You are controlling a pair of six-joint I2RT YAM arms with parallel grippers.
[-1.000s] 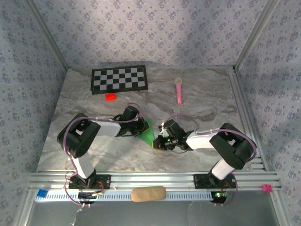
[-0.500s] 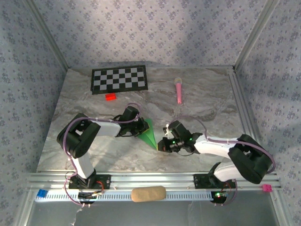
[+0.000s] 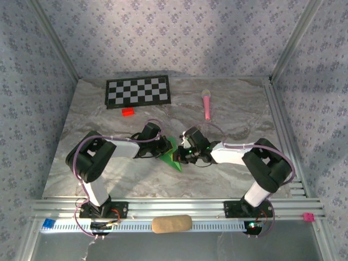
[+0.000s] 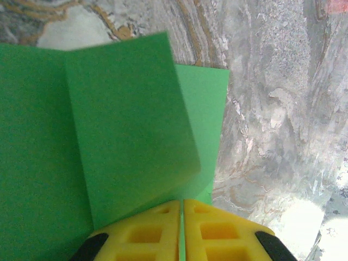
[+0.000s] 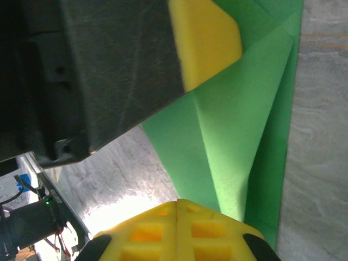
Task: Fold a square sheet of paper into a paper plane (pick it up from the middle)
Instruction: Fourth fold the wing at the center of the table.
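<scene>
Where patterned walls point(image 3: 174, 38) close in — marbled table point(image 3: 244, 109), green paper point(image 3: 173, 156).

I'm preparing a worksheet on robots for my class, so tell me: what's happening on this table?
Two robot arms are folding a green sheet of paper at the middle of the marble table. It is already partly folded, with a flap lifted. The left arm and right arm meet over it, the right jaws closed, the left slightly open, tips against the paper. No finished plane yet.

Green square sheet of paper point(image 4: 125, 119) is seen folded over, one flap lifted off the layer underneath. Near edge lies under the left gripper point(image 4: 181, 204), yellow jaws slightly apart. Marbled worktop point(image 4: 272, 109) gets spotted on the right.
</scene>
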